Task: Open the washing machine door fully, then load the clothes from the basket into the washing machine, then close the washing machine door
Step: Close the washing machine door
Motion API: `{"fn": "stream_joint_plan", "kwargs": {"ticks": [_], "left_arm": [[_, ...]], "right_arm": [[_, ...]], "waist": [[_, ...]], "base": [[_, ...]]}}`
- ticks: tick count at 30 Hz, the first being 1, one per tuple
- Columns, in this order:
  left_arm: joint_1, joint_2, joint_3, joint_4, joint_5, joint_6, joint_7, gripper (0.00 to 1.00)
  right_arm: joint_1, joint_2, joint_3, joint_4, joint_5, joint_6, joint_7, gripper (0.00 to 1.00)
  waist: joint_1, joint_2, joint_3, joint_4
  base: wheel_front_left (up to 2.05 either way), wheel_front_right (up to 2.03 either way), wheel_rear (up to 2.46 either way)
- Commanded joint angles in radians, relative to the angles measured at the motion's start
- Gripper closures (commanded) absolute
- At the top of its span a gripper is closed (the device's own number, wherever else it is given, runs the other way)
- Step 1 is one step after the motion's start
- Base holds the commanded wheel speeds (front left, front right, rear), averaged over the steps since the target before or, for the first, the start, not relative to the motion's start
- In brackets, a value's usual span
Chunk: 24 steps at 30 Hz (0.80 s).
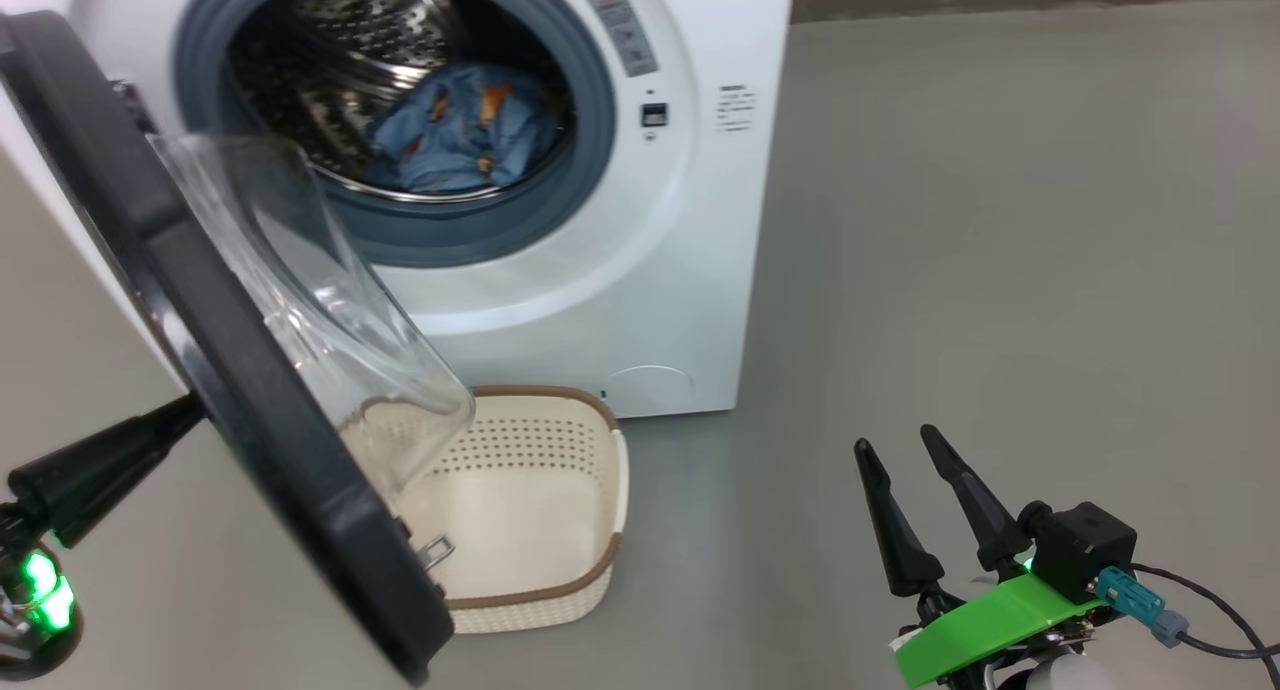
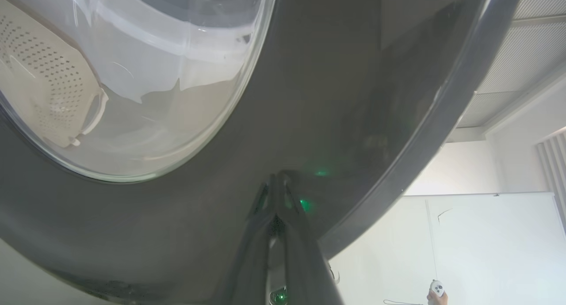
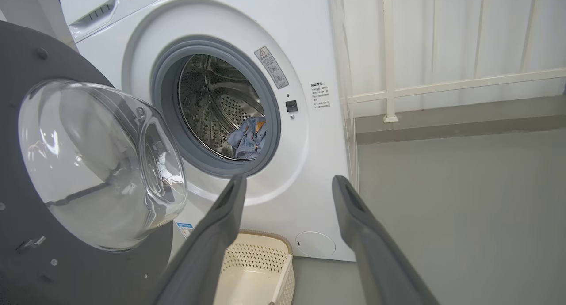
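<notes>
Grey floor (image 1: 1000, 270), basket (image 1: 530, 440) empty: closing stage, I must push the washing machine door (image 1: 255, 430) shut, left gripper (image 1: 190, 410) clenched, right gripper (image 1: 896, 438) released

Clothes (image 1: 455, 130) inside the washing machine (image 1: 640, 300), basket (image 1: 540, 450) on the floor (image 1: 1000, 270) before it, door (image 1: 190, 310) left of both.

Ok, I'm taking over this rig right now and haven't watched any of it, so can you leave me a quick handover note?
Left gripper: shut, tips against the outer face of the door.
Right gripper: open, holding nothing, held up well above the floor in front of the washing machine.
Clothes: in the drum.
Basket: on the floor below the door, no clothes visible in it.
Done: door opened, clothes loaded.
Left: push the door shut.
</notes>
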Motion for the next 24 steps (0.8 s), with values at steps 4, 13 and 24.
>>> {"fn": "stream_joint_plan", "kwargs": {"ticks": [4, 13, 24], "left_arm": [[-0.045, 0.009, 0.028, -0.055, 0.007, 0.008, -0.024, 1.0], [-0.065, -0.013, 0.016, -0.053, 0.018, 0.004, -0.042, 1.0], [-0.058, -0.004, 0.019, -0.057, 0.056, -0.046, -0.065, 1.0]], "right_arm": [[-0.01, 0.005, 0.026, -0.032, 0.001, 0.002, -0.005, 0.0], [-0.008, 0.005, 0.025, -0.034, -0.001, 0.002, -0.005, 0.0], [-0.008, 0.005, 0.017, -0.029, -0.006, 0.002, -0.005, 0.0]], "waist": [[0.0, 0.0, 0.016, -0.069], [0.0, 0.0, 0.018, -0.08], [0.0, 0.0, 0.009, -0.031]], "base": [[0.0, 0.0, 0.0], [0.0, 0.0, 0.0], [0.0, 0.0, 0.0]]}}
